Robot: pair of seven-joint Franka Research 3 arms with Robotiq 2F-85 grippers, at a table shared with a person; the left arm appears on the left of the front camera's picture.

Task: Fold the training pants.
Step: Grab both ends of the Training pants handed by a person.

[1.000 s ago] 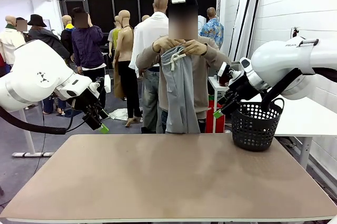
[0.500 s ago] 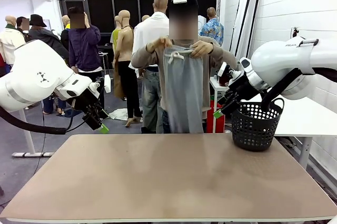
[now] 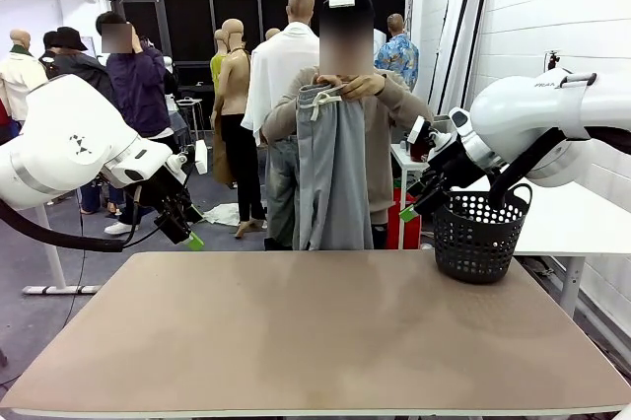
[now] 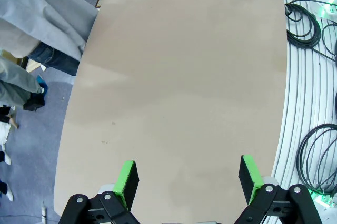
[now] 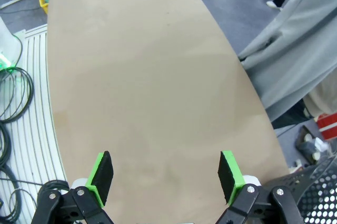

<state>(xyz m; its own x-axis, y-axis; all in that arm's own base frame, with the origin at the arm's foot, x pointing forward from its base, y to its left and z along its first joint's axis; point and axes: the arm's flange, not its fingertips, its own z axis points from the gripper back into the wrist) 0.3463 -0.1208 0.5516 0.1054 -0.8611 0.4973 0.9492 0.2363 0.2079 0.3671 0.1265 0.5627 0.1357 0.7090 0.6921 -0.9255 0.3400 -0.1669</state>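
A person at the far side of the table holds the light grey training pants [image 3: 332, 174] up by the waistband with both hands [image 3: 363, 87], legs hanging down to the table's far edge. The pants also hang past the table edge in the left wrist view [image 4: 39, 11] and the right wrist view [image 5: 295, 61]. My left gripper [image 3: 189, 236] hovers above the table's far left corner, open and holding nothing; its green pads [image 4: 126, 177] stand wide apart over bare tabletop. My right gripper [image 3: 412, 209] hangs open and unladen near the basket, pads [image 5: 100, 173] wide apart.
A black mesh basket [image 3: 477, 233] stands on the table's far right corner, just beside my right gripper. The tan tabletop [image 3: 315, 331] stretches bare in front. Cables [image 4: 316, 155] lie on the white ribbed platform beside the table. Other people stand farther back.
The person has shifted their hold on the pants, hands closer together at the waistband. Both arms have stayed still.
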